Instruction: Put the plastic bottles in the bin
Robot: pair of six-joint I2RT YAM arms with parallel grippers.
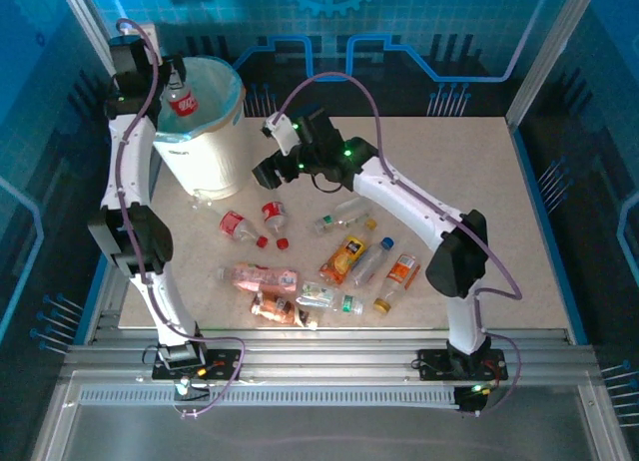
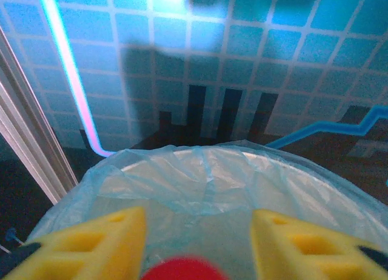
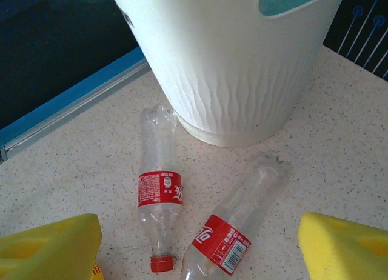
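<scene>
Hanging bottle (image 1: 183, 103), cap up, over bin (image 1: 205, 160)

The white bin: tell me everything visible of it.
The tall round white plastic bin stands upright at the far left corner of the table, its wall rippled lower down with a cut-out handle near the rim. A translucent pale blue-green bag lines it, folded over the rim. A clear red-labelled bottle lies with its base at its foot.
</scene>
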